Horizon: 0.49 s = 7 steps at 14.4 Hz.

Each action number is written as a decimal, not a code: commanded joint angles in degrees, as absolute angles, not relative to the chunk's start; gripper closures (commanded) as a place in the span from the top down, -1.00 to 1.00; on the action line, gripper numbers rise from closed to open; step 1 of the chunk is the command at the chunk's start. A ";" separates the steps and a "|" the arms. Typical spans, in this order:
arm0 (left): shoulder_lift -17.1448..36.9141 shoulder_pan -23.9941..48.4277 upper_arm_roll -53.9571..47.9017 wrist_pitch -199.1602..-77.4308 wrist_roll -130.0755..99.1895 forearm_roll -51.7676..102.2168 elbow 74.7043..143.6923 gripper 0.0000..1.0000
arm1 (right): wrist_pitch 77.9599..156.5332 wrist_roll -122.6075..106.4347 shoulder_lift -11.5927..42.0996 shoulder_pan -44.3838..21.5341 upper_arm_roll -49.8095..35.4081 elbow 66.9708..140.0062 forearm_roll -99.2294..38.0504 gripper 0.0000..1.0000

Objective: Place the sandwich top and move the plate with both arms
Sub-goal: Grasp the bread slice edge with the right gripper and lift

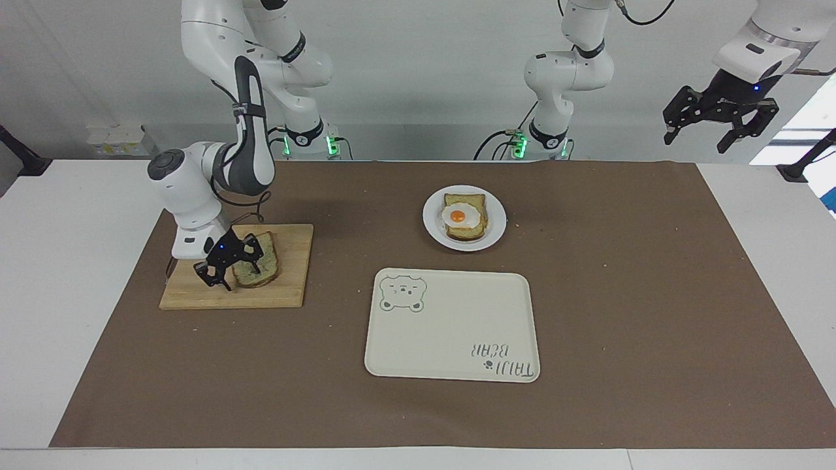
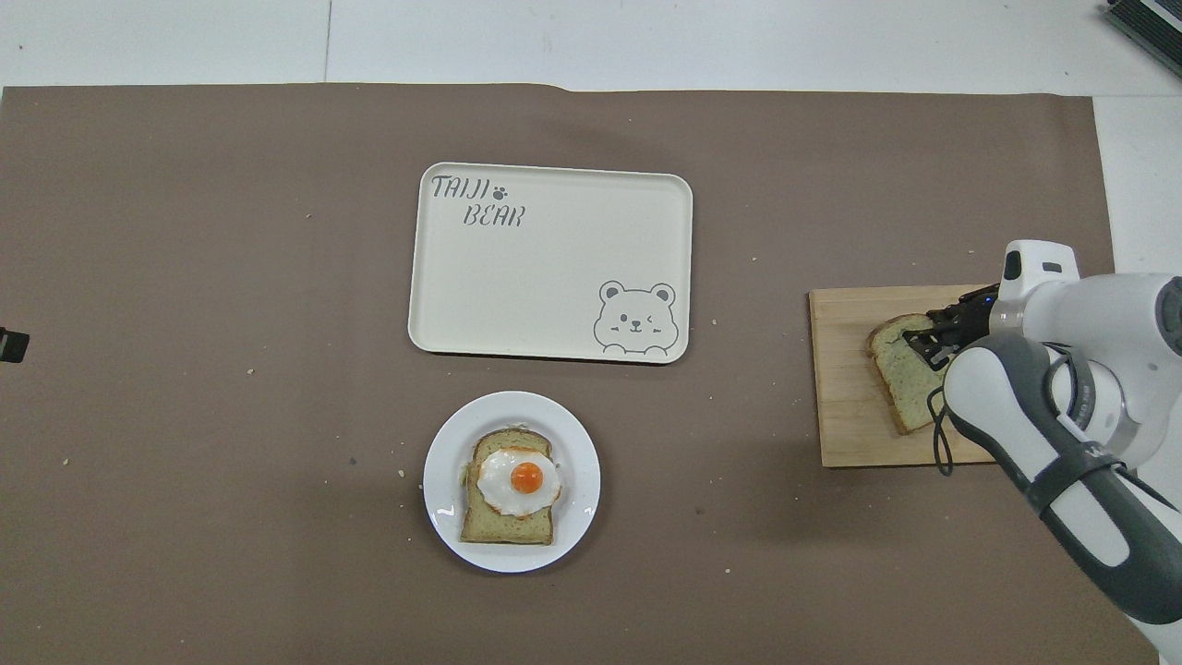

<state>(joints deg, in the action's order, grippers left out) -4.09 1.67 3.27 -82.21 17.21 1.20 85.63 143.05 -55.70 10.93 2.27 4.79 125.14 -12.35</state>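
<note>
Left claw (image 1: 718,124): raised, off the left arm's end of the counter (image 1: 653,294), fingers spread wide. This arm waits. I read it as parked clear, so the middle stays free until the two-arm carry.

Plate (image 1: 430,219): nearest the robots, about mid-counter. The egg toast (image 1: 465,219) sits square on it, yolk up, with no lid of bread. It lies between the two arm bases, which I judge should let either arm reach a rim.

Cutting board (image 1: 290,274): a little farther out, at the right arm's end. The sandwich top (image 1: 266,269) lies on it, on the part toward the counter's middle, speckled face up.

Right claw (image 1: 232,264): down at the board and tilted. Its fingers are apart, one over the slice's face and the other off its edge toward the right arm's end. No clamp that I can see, and the slice is not lifted. The tilt looks meant to get a finger under the crust edge, since a flat slice offers little to pinch from above.

Tray (image 1: 450,326): farthest out, with the bear print in the corner toward the robots. I take it as the plate's likely destination.

Judgement: task at the first grasp. Risk is soft bread tearing or folding when squeezed.
</note>
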 commanded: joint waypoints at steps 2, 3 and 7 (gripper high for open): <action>-5.27 1.32 3.08 -82.09 17.05 1.41 86.66 1.00 | 144.23 -57.74 10.11 2.37 4.57 126.56 -14.15 -0.93; -5.27 1.41 3.08 -82.09 17.05 1.41 86.66 1.00 | 144.40 -57.92 10.28 2.37 4.57 126.39 -14.15 -0.95; -5.27 1.41 3.08 -82.09 17.05 1.41 86.66 1.00 | 144.41 -57.66 10.37 2.29 4.57 126.12 -14.15 -1.00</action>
<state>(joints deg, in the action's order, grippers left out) -4.09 1.67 3.26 -82.21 17.21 1.20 85.63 143.05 -55.70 10.48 2.27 4.85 125.14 -12.35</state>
